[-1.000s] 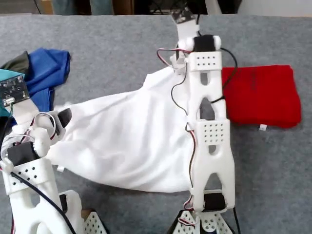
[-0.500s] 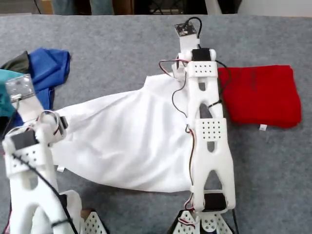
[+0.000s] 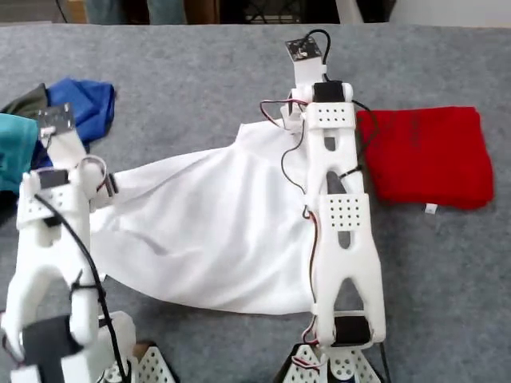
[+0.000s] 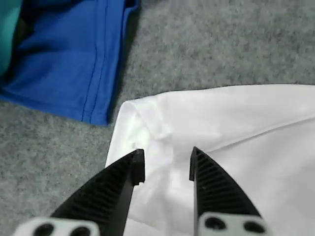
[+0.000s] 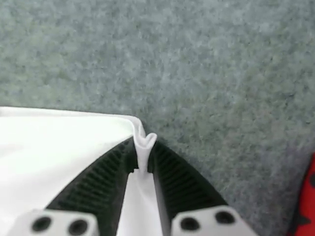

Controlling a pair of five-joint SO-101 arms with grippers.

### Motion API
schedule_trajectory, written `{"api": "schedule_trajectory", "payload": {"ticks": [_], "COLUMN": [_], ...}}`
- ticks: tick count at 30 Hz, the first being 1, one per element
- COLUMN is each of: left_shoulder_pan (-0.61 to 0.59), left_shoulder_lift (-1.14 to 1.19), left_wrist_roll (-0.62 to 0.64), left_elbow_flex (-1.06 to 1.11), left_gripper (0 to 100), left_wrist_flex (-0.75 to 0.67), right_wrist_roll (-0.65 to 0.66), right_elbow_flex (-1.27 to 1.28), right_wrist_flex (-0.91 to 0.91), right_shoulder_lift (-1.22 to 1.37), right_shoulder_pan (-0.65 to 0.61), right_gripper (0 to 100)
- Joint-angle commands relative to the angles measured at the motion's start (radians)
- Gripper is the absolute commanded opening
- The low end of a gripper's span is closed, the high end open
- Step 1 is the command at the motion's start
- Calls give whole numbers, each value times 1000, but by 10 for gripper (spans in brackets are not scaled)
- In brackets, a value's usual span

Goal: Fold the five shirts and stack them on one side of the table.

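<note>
Light falls bright and even from overhead across the grey tabletop (image 3: 431, 263), and no shadow has a hard edge. The white shirt (image 3: 215, 231) is close to washed out. Its folds read only as faint grey creases, and a thin soft shadow runs under its edge toward the near edge of the tabletop. The red shirt (image 3: 427, 155) darkens only along its folded edges. Beyond the far edge of the tabletop the room is dim. In the left wrist view the blue shirt (image 4: 64, 59) holds a dark shadow in one fold, and the black ribbed fingers (image 4: 123, 182) of the left end effector (image 4: 167, 157) carry a dull sheen.
</note>
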Motion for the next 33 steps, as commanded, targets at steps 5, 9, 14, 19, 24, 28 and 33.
{"api": "schedule_trajectory", "payload": {"ticks": [5,9,14,19,24,28,33], "left_shoulder_pan": [65,61,62,67,70,110,114], "left_shoulder_lift": [186,249,270,276,276,276,276], "left_wrist_roll": [-2,-2,-2,5,6,6,6], "left_elbow_flex": [-188,-225,-249,-242,-243,-242,-248], "left_gripper": [170,170,170,170,170,162,23], "left_wrist_flex": [98,92,92,92,92,92,91], "right_wrist_roll": [-6,-6,-6,-6,-6,-6,-6], "right_elbow_flex": [-44,-44,-41,-39,-39,-38,-38], "right_wrist_flex": [-18,-18,-18,-18,-18,-18,-18], "right_shoulder_lift": [-18,-16,-16,-16,-16,-16,-16], "right_shoulder_pan": [8,6,6,6,6,6,6], "right_gripper": [18,18,18,18,18,18,18]}}
